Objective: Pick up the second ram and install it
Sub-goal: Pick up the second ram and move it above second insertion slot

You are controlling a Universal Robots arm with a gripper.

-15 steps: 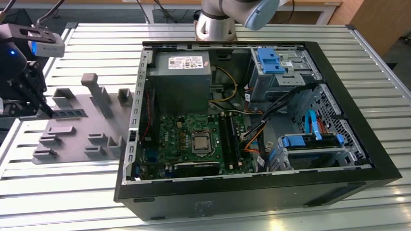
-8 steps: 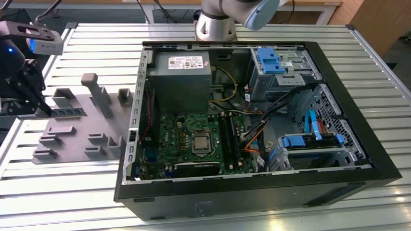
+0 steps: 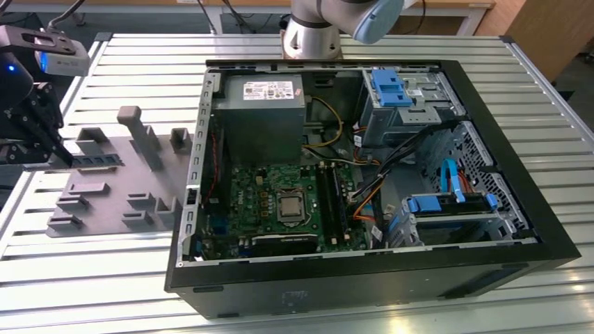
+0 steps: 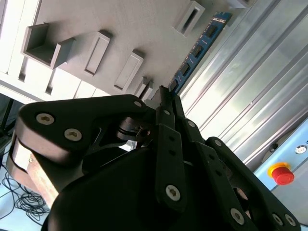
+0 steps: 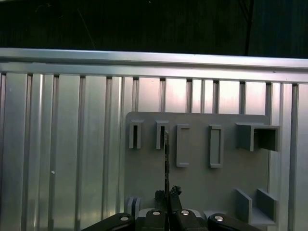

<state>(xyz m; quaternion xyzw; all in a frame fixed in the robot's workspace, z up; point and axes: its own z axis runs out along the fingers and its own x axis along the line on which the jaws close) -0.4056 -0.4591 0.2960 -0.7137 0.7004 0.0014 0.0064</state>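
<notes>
Above tray (image 3: 113, 182) (beside case (image 3: 371, 280)), claw (image 3: 65, 159) grips second ram (image 3: 99, 161).

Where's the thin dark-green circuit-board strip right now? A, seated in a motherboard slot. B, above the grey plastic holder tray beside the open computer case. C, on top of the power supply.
B: the dark-green strip is held above the grey tray outside the case, with the gripper at its middle.

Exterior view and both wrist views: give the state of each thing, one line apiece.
Computer case: lying on its side, open, insides showing.
Memory stick: held on edge, clear of its holder.
Grey tray: flat on the table, below the stick.
Hand: shut on the stick's middle.
</notes>
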